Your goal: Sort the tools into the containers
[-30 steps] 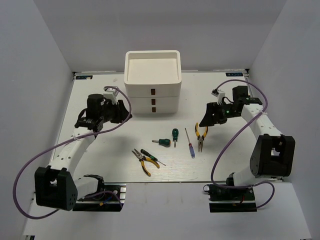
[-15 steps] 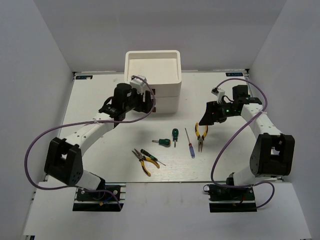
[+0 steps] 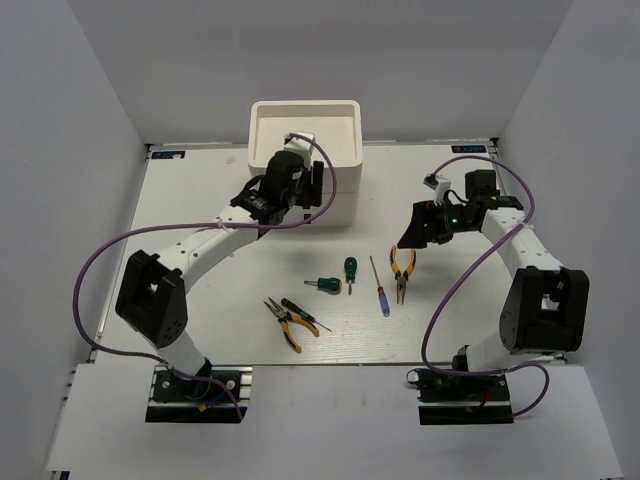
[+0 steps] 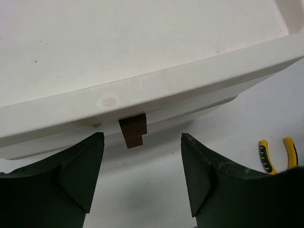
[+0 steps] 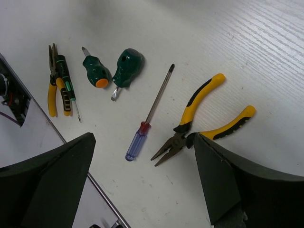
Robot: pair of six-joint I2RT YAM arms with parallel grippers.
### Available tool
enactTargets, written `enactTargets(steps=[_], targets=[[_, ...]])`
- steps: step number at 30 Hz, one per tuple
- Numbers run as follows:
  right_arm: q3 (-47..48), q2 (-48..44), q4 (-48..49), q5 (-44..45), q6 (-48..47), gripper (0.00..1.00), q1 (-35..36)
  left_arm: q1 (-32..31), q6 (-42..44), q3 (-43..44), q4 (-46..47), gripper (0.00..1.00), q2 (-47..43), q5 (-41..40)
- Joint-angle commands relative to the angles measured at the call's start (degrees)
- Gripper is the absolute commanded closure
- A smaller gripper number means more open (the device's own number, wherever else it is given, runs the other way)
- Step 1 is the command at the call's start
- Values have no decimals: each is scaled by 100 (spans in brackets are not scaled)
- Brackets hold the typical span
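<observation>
White left arm [image 3: 215,240] outstretched, claw [image 4: 141,156] facing handle [image 4: 133,131]

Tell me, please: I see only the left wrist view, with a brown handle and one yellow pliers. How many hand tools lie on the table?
Observer: Six, all in front of the white organizer: left pliers, right pliers, two stubby green screwdrivers, a blue-handled screwdriver and a thin dark green screwdriver.
Operator: Where is the right tool?
Observer: The right tool hangs open near the right pliers, holding nothing.
Operator: Is something in the top tray?
Observer: No, the top tray looks empty from above.
</observation>
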Motion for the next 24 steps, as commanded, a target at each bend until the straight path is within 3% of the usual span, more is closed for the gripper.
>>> enactTargets(steps=[1, 11, 24], targets=[[-79, -175, 146, -55, 77, 10, -14, -212, -362, 444, -443, 24, 26, -779], [-97, -193, 163, -107, 103, 10, 4, -713, -1136, 911, -1454, 32, 475, -2124], [-220, -307, 190, -90, 50, 10, 4, -766, -943, 1070, -1033, 33, 642, -2504]])
